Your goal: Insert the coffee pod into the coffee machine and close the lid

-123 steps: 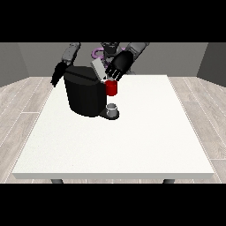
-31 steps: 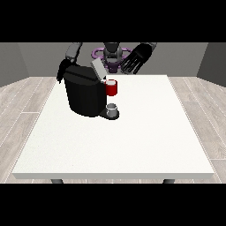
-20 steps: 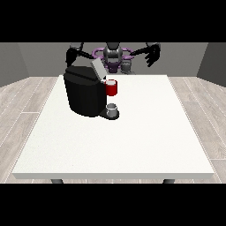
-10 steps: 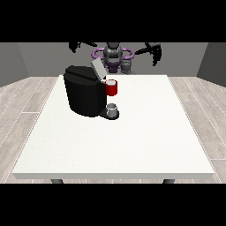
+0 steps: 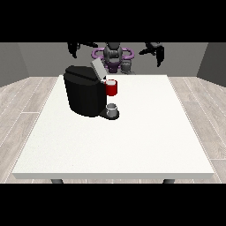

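The black coffee machine [image 5: 86, 95] stands on the white table [image 5: 132, 141] at the back left. Its grey lid [image 5: 97, 70] is tilted up. A red thing at the machine [image 5: 111, 87] sits at its front, and a small grey thing [image 5: 113, 108] rests on the machine's base below it. Both hands are raised high behind the table, well apart from the machine. The hand at the view's left [image 5: 74, 47] hangs above the machine's far side. The hand at the view's right [image 5: 156, 50] is out beyond the table's back edge, its fingers hanging down and holding nothing.
The robot's torso [image 5: 114, 56] stands behind the table's back edge, between the two arms. White tabletop stretches in front of and to the right of the machine. Grey plank floor surrounds the table.
Both hands have left the machine and risen, the one at the view's right also moving outward. The hand at the view's right came off the machine's top. The machine has not moved.
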`<state>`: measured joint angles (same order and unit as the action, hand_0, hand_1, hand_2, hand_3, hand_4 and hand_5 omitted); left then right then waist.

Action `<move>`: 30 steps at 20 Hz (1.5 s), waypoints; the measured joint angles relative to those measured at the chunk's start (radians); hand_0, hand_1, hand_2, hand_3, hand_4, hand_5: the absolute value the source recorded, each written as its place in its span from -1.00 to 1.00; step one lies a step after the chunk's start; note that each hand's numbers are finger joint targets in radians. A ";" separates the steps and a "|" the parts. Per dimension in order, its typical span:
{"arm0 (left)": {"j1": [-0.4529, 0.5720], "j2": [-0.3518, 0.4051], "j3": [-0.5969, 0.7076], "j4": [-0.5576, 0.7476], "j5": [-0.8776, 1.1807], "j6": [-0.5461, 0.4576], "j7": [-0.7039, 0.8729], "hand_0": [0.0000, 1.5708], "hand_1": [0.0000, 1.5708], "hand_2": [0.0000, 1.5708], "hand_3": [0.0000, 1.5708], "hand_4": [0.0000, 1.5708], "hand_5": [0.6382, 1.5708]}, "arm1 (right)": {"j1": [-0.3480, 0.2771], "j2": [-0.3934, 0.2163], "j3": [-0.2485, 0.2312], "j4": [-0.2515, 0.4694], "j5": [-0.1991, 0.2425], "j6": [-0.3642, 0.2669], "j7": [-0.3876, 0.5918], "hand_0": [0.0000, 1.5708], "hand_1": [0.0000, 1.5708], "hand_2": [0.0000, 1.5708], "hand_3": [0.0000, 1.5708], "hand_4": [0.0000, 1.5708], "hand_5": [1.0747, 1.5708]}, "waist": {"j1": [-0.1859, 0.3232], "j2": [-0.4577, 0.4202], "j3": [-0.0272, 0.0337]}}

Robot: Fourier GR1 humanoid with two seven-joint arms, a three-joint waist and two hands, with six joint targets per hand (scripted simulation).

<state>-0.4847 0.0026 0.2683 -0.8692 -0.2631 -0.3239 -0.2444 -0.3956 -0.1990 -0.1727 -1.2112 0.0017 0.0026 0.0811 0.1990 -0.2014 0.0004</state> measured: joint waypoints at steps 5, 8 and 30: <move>0.043 0.004 -0.055 -0.106 0.048 0.000 0.033 -1.00 -1.00 -1.00 -1.00 -0.55 1.00 | -0.063 -0.002 -0.043 0.069 -0.048 0.000 0.021 -1.00 -1.00 -1.00 -1.00 -0.79 1.00 | 0.027 0.045 0.0000; 0.087 0.001 -0.097 -0.184 0.071 0.029 0.053 -1.00 -1.00 -1.00 -1.00 -0.59 1.00 | -0.093 -0.006 -0.052 0.105 -0.064 0.008 0.027 -1.00 -1.00 -1.00 -1.00 -0.93 1.00 | 0.025 0.068 -0.0002; 0.245 0.055 -0.138 -0.534 0.149 0.075 0.142 -1.00 -1.00 -1.00 -1.00 -0.62 1.00 | -0.307 0.025 0.028 0.224 -0.027 0.015 -0.025 -1.00 -1.00 -1.00 -1.00 -0.84 1.00 | -0.022 0.231 -0.0007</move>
<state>-0.2401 0.0578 0.1304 -1.4033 -0.1143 -0.2486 -0.1022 -0.7028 -0.1741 -0.1444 -0.9873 -0.0249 0.0181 0.0566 0.1774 0.0292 -0.0003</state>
